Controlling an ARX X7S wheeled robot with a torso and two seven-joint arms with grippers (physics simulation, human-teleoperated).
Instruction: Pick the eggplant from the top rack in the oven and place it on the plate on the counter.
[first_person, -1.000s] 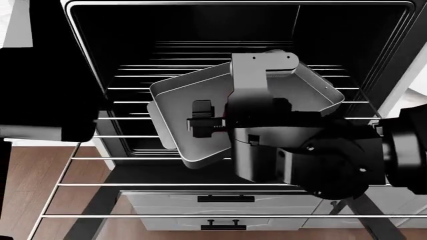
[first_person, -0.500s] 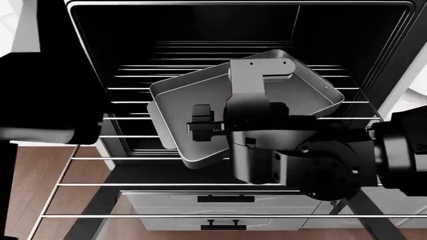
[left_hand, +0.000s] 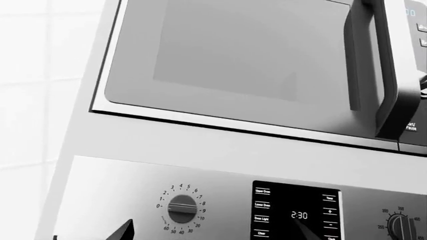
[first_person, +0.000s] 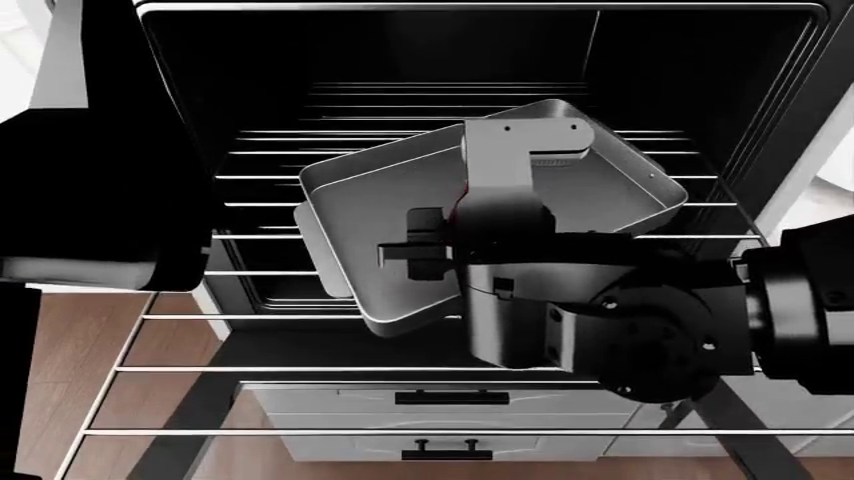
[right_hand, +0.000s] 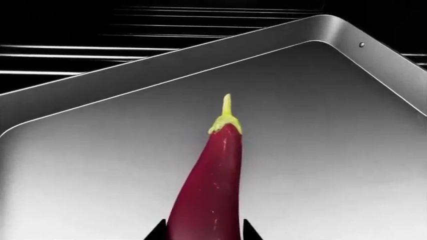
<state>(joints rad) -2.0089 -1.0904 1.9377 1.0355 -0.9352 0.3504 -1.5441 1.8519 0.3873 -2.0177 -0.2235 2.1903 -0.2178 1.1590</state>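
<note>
The right claw (right_hand: 203, 231) grips the eggplant (right_hand: 210, 185) at its base, dark fingertips on both sides, stem pointing away, above the grey baking tray (first_person: 374, 195) resting on the top rack (first_person: 254, 180) inside the oven (first_person: 400, 50). The left claw's state cannot be told.

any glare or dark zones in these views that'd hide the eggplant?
Right wrist view: eggplant sharp, soft highlight streak, baking tray darker at the far end. Head view: right arm hides the eggplant; oven cavity nearly black, rack bars bright. Left wrist view: washed-out, only microwave and control panel.
</note>
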